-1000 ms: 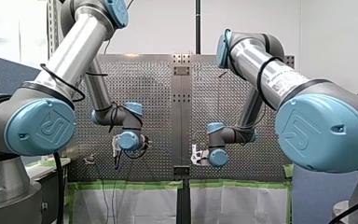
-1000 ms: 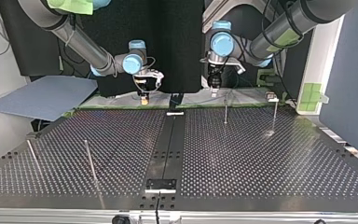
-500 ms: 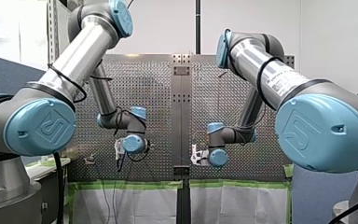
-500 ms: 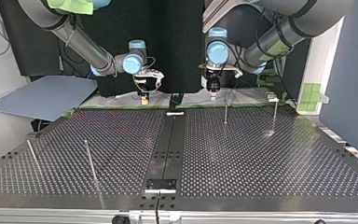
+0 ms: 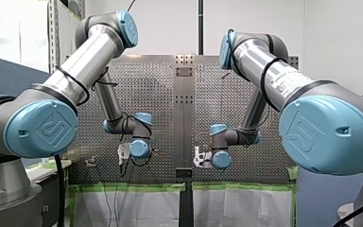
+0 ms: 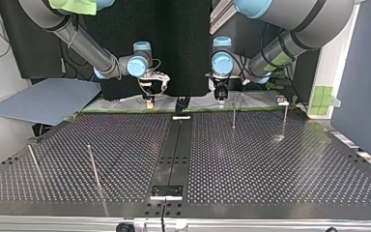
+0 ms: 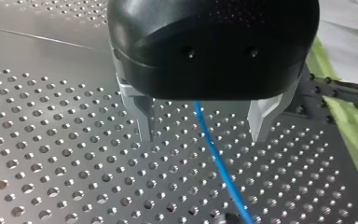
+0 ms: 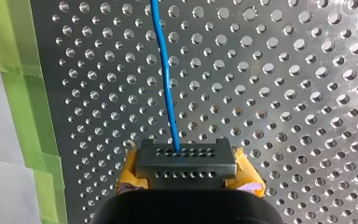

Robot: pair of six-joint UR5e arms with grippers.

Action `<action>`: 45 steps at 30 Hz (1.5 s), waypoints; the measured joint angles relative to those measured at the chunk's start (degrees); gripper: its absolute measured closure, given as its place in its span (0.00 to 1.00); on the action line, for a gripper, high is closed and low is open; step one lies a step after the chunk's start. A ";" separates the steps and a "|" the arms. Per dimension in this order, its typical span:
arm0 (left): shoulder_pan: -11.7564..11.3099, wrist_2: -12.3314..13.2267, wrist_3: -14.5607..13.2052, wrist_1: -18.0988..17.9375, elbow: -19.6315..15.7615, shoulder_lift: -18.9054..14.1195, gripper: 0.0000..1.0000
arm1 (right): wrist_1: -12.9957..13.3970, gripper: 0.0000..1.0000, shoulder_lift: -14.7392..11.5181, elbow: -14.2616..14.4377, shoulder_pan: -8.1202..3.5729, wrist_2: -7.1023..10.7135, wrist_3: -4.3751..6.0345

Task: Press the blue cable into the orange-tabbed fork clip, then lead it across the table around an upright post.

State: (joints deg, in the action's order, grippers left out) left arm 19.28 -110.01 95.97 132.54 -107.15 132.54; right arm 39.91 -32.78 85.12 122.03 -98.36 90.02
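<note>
**Item 1: blue cable [image 7: 216, 158].** It lies low over the perforated table [image 6: 251, 159], close to the edge on the arms' side, and runs roughly along that edge from one gripper to the other. Green tape [image 8: 23, 70] lines that edge beside it.

**Item 2: right gripper [image 8: 184, 161].** It appears clamped on the cable's end, with yellow pads showing on either side of a black block. From there the cable leads straight ahead over the holes.

**Item 3: left gripper [image 7: 203, 135].** It is spread wide and holds nothing. Its metal fingers [image 7: 144, 121] stand one on each side of the cable, and neither touches it. The cable passes about midway between them.

**Pose.** The left arm reaches along the arms'-side edge with its wrist bent, so the gripper points straight down. It hangs above the plate just beside the dark centre strip [image 6: 174, 145].

**Item 4: upright post [image 6: 234, 115].** It stands near the left gripper, a little further in from the arms'-side edge. More posts stand further off. I cannot pick out the orange-tabbed clip with any certainty.

**Step in hand, as I judge it.** The left gripper is taking hold of the cable, ahead of pressing it into the clip.

**Handling notes:**
- Keep the cable centred between the fingers.
- Bring the fingertips down level with the cable, short of the plate.
- Close squarely, so the cable is not nudged sideways or pinched at a fingertip.
- Leave the right gripper holding, so the run stays taut and cannot slip out.
</note>
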 joint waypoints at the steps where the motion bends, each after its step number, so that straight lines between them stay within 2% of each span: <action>1: -0.01 -0.14 -0.01 0.00 0.17 0.00 0.00 | 0.00 1.00 -0.01 0.00 0.00 0.01 -0.01; 10: -0.32 -0.63 0.00 0.56 1.16 0.27 0.00 | -0.20 1.00 -0.05 -0.41 0.09 0.14 -0.32; 20: 0.04 -0.84 0.07 3.85 5.00 3.39 0.00 | -0.90 1.00 -0.05 -0.44 0.34 0.17 -0.44; 34: 0.21 -1.75 0.45 4.25 6.17 3.53 0.00 | -1.20 1.00 -0.06 -0.46 0.35 0.18 -0.45; 35: 0.24 -1.83 0.51 4.27 6.17 3.51 0.06 | -1.20 1.00 -0.05 -0.45 0.35 0.17 -0.45; 36: 0.26 -1.93 0.59 4.28 6.18 3.49 0.06 | -1.20 1.00 -0.05 -0.45 0.35 0.17 -0.45; 37: 0.29 -2.08 0.66 4.29 6.21 3.49 0.27 | -1.18 1.00 -0.03 -0.45 0.35 0.17 -0.45; 38: 0.33 -2.40 0.76 4.32 6.29 3.48 0.39 | -1.15 1.00 -0.04 -0.46 0.34 0.17 -0.45; 39: 0.38 -2.71 0.85 4.35 6.35 3.48 0.39 | -1.12 1.00 -0.03 -0.47 0.33 0.15 -0.45; 41: 0.52 -3.60 1.04 4.42 6.43 3.47 0.80 | -1.04 1.00 -0.01 -0.46 0.34 0.14 -0.43; 42: 0.58 -4.04 1.13 4.45 6.45 3.47 0.80 | -1.02 1.00 0.01 -0.46 0.34 0.14 -0.44; 43: 0.63 -4.43 1.22 4.47 6.46 3.48 0.93 | -1.04 1.00 0.00 -0.45 0.35 0.15 -0.43; 44: 0.71 -4.85 1.36 4.50 6.46 3.47 1.00 | -1.05 1.00 0.00 -0.45 0.34 0.15 -0.43; 45: 0.76 -5.07 1.49 4.53 6.47 3.47 1.00 | -1.09 1.00 0.00 -0.45 0.35 0.16 -0.44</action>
State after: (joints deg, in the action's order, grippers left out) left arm 20.05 -115.09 97.47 137.07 -100.69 136.01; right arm 38.83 -32.78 84.68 122.39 -98.20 89.59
